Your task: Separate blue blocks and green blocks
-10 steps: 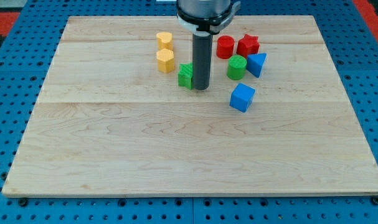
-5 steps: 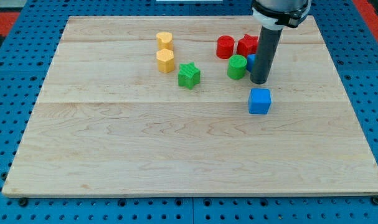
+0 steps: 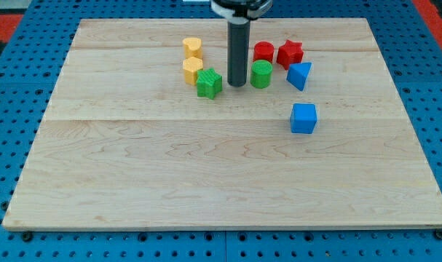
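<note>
My tip stands between two green blocks. The green star block lies just to its left, close beside the lower yellow block. The green cylinder lies just to its right, a narrow gap or touch that I cannot tell apart. A blue triangular block sits to the right of the green cylinder. A blue cube lies lower right, apart from the rest.
Two yellow blocks stand at the upper left of the group. A red cylinder and a red star block sit above the green cylinder. The wooden board lies on a blue pegboard.
My tip has swung from the blue triangular block back left. The green cylinder and the green star block have shifted left. The blue cube has not moved in the last half second.
</note>
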